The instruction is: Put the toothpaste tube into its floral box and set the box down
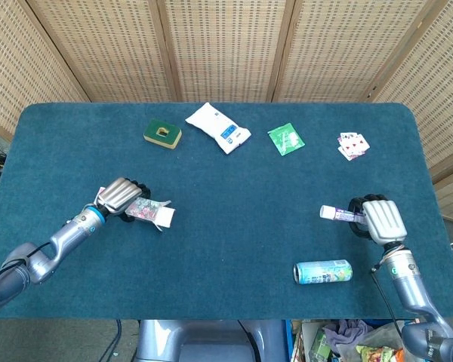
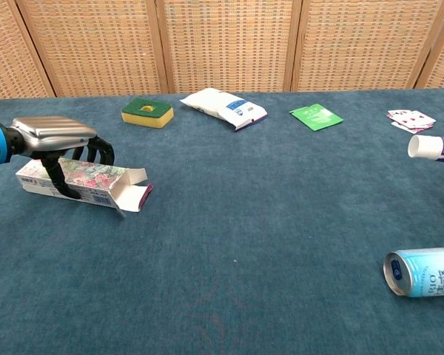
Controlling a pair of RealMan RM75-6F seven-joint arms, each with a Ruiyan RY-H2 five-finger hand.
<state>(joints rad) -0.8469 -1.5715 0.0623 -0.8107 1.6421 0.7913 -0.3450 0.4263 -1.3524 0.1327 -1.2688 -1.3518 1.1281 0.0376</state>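
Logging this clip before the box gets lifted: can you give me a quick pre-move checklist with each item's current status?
1. Left hand closed around floral box: ok, fingers wrap over its top.
2. Box flap end open, facing the table's middle: ok.
3. Right hand holds toothpaste tube: ok, cap end pointing toward the box.
4. Box off the table: not yet.
5. Path between tube and box: ok, bare cloth; the can lies nearer the front edge.
6. Grip firmness on the box: cannot tell.
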